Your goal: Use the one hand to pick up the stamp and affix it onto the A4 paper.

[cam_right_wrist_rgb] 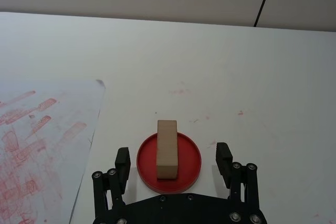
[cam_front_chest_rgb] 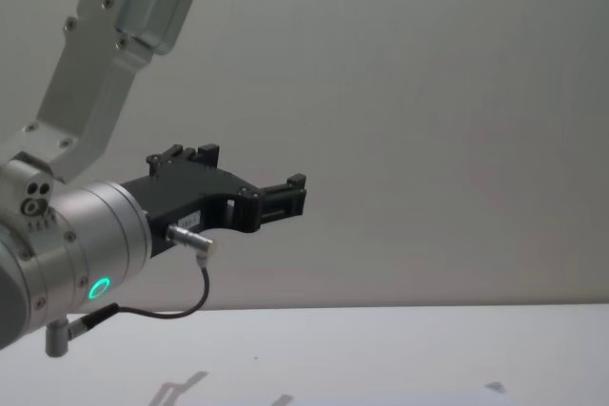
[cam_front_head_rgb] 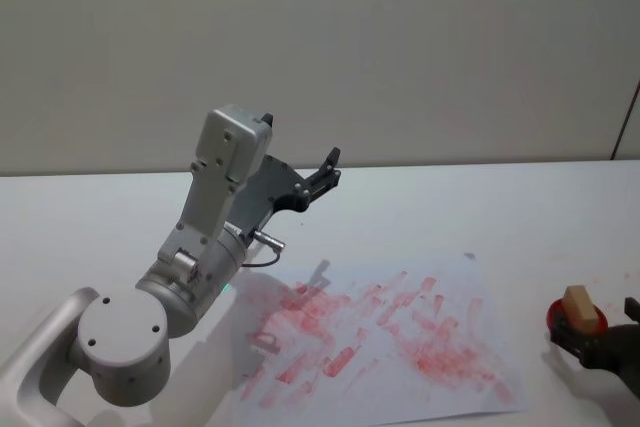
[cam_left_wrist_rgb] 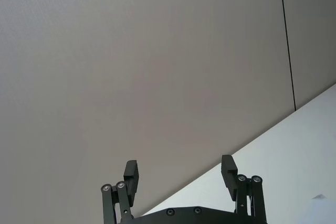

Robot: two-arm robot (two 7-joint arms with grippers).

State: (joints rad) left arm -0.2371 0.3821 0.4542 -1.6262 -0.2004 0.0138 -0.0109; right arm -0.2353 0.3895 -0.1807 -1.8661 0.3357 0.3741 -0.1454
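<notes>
While the right gripper hangs just off the A4 paper's right edge, its jaws are spread wide, one finger on each side of a round red pad, gripping nothing. The wooden stamp sits in the middle of that pad, between the fingers but untouched. The paper lies flat on the white table, smeared all over with red prints. The left gripper is raised in the air off the paper's far left side, also wide open and empty.
</notes>
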